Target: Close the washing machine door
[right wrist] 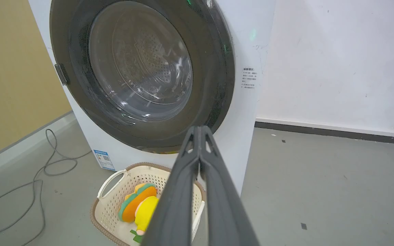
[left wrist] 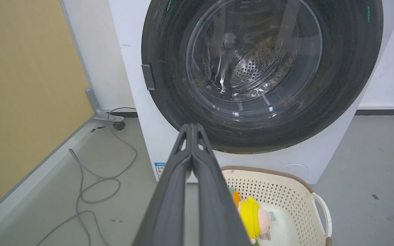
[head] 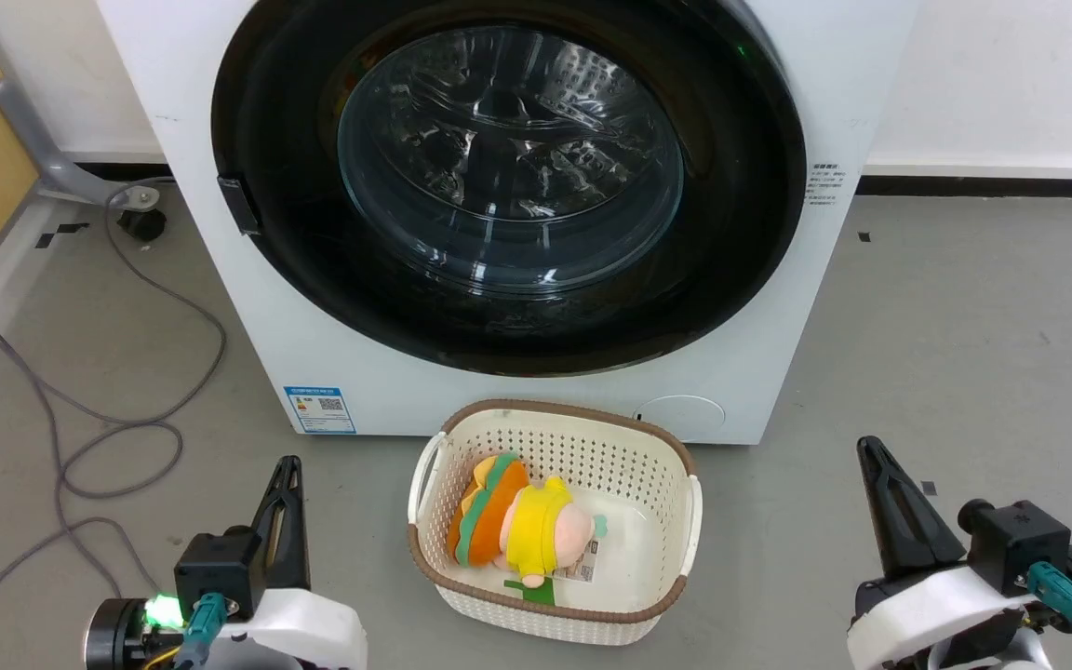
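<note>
Left hand (head: 288,462) closed, empty, right hand (head: 867,447) likewise, washing machine door (head: 508,186) seemingly latched

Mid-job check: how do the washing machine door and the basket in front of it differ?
The washing machine door is round and glossy black with a clear window; the basket is cream, perforated and squarish. The door stands upright, seemingly shut; the basket sits on the floor, open-topped, holding a plush toy. Neither the left claw nor the right claw touches either.
</note>
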`<state>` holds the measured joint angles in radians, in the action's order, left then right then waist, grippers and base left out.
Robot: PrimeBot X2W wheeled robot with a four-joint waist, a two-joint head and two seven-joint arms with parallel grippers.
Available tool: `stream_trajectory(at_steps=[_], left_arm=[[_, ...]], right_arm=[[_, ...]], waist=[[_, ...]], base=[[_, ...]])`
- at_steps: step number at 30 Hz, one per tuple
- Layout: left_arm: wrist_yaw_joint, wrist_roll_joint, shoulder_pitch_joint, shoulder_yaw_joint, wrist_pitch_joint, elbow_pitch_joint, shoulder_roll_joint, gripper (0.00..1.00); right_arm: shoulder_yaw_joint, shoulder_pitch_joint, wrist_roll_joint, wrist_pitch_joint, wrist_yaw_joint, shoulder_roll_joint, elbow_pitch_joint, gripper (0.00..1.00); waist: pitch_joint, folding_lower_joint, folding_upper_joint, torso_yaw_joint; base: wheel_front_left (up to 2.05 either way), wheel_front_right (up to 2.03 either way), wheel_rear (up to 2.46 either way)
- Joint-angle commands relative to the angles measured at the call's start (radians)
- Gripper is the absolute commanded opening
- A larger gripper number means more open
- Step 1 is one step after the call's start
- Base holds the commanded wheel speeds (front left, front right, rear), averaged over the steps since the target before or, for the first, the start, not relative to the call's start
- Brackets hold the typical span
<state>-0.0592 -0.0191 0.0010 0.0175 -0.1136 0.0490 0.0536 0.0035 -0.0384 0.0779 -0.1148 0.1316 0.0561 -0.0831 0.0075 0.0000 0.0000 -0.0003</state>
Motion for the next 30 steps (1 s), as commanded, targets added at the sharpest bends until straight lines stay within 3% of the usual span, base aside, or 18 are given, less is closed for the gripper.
stream_trajectory(at_steps=[1,30], left_arm=[[0.005,0.009,-0.001,-0.003,0.005,-0.007,0.0,0.0],[0.033,0.014,-0.001,-0.011,0.062,-0.029,-0.002,0.0]], right_arm=[[-0.002,0.018,-0.01,0.006,-0.001,-0.003,0.01,0.0],[-0.003,0.029,-0.046,0.063,-0.001,-0.005,0.049,0.0]], waist=[[0.0,0.0,0.0,0.0],[-0.004,0.0,0.0,0.0]], base=[[0.0,0.0,0.0],[0.0,0.0,0.0]])
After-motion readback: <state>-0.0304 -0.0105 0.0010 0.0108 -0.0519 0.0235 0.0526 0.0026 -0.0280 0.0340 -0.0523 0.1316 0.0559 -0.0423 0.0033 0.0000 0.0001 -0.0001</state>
